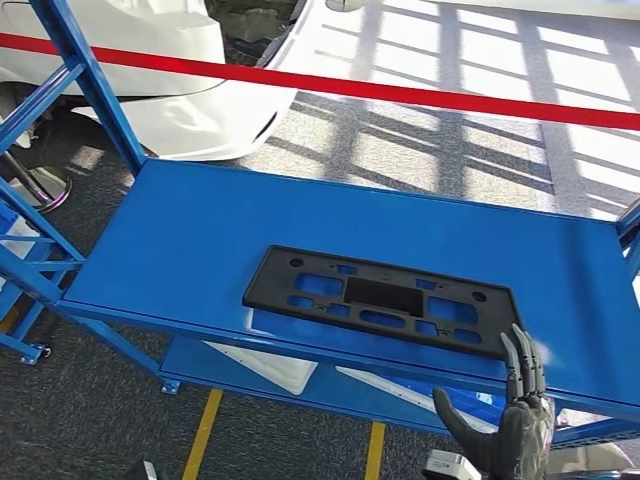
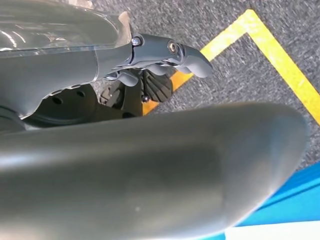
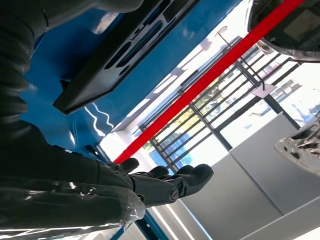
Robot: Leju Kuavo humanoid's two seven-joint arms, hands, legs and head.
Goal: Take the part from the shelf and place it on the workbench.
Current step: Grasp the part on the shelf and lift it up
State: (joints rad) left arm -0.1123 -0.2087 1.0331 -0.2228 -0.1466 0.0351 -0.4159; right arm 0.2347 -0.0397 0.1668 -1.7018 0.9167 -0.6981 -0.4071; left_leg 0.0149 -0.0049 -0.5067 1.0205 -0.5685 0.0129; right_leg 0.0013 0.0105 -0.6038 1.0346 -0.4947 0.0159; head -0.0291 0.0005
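Observation:
A flat black plastic part (image 1: 381,300) with several cut-outs lies on the top level of the blue shelf (image 1: 189,235), towards its front edge. The same part (image 3: 124,50) shows from the side in the right wrist view. My right hand (image 1: 517,415) is raised in front of the shelf's front edge, just right of the part's right end, fingers straight and spread, thumb out to the left, holding nothing. My left hand (image 2: 158,57) hangs over the grey floor, fingers loosely extended and empty.
A lower shelf level (image 1: 249,365) carries white panels. A red barrier tape (image 1: 423,95) runs behind the shelf, with a white car (image 1: 173,70) beyond it. Yellow floor lines (image 1: 202,432) lie below the shelf.

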